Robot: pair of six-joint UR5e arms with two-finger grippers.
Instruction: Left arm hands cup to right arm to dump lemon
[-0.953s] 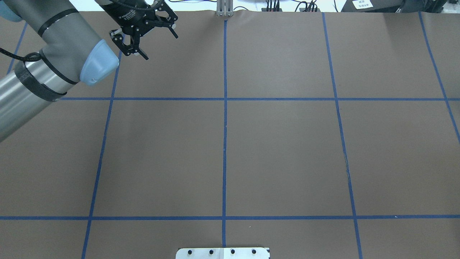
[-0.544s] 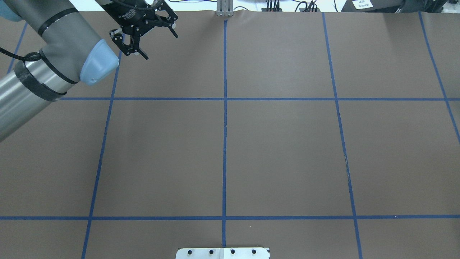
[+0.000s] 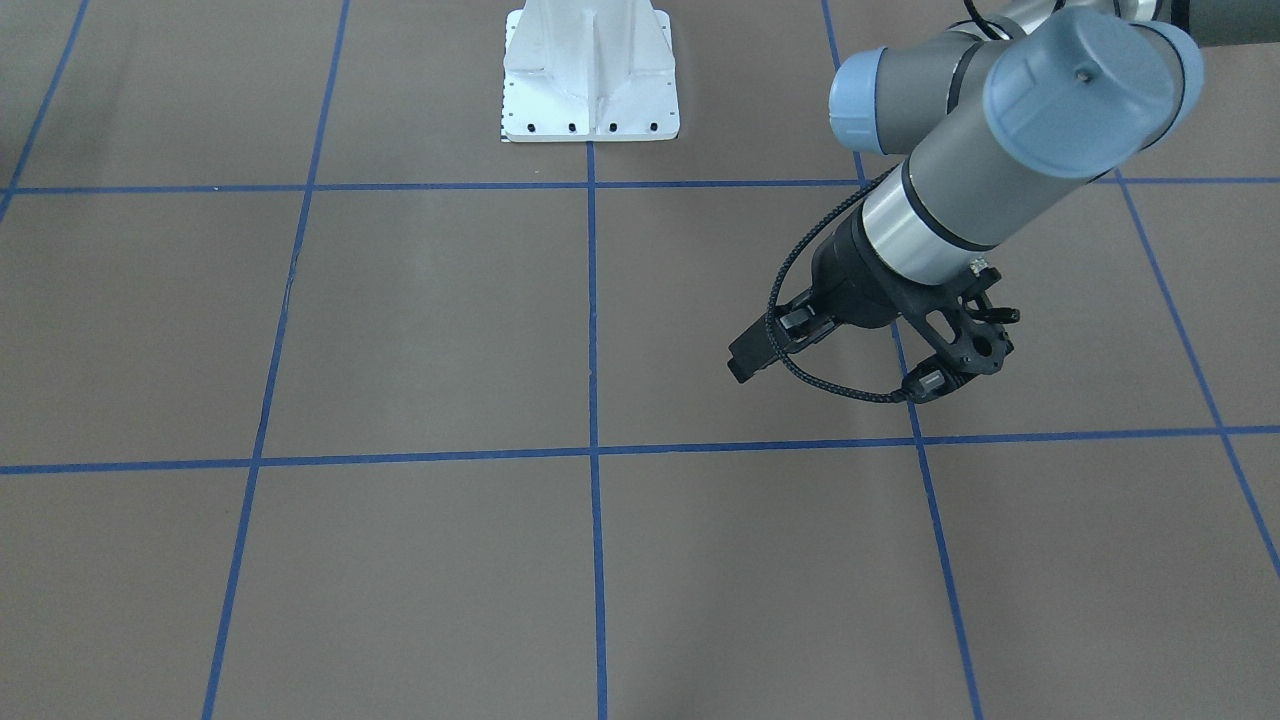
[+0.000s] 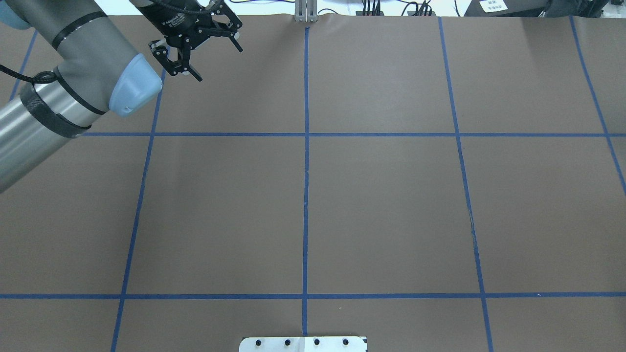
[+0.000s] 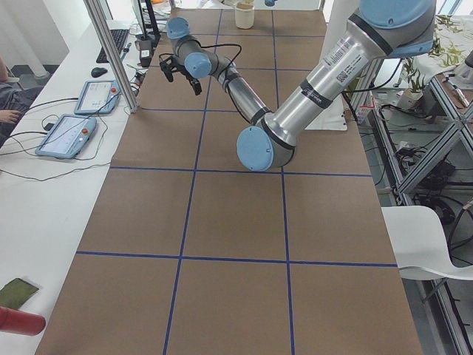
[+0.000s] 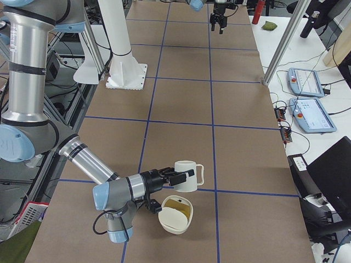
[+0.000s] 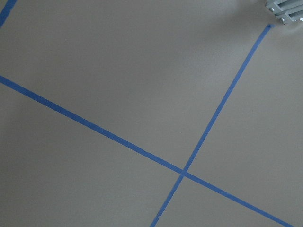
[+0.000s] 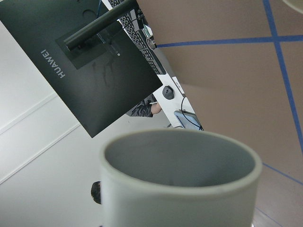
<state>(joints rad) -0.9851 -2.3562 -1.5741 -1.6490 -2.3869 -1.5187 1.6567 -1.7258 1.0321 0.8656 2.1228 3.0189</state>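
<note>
Cup point(image 6: 190, 181), small white mug with grey inside and squared loop handle: mouth-down in the air at the table end on the robot's right, handle pointing away from the robot. Black fingers of the right gripper point(image 6: 181, 176) reach its wall from the robot's side. Only the side cam shows that gripper, clamped on the cup. On the right wrist cam the cup mouth point(image 8: 180, 156) fills the lower frame, with a black HUAWEI monitor point(image 8: 94, 71) behind it.

Round white bowl point(image 6: 166, 222) sits just beside the cup, nearer that camera, with an olive-yellow patch point(image 6: 178, 208) inside; can't tell what it is. Right arm point(image 6: 82, 156) is bent low over the brown paper-covered table with blue tape grid point(image 4: 381, 210).

Left arm point(image 4: 73, 63) is well apart at the opposite end. Left gripper point(image 4: 220, 64) has its fingers spread wide and empty, over the tabletop near the operators' edge.
</note>
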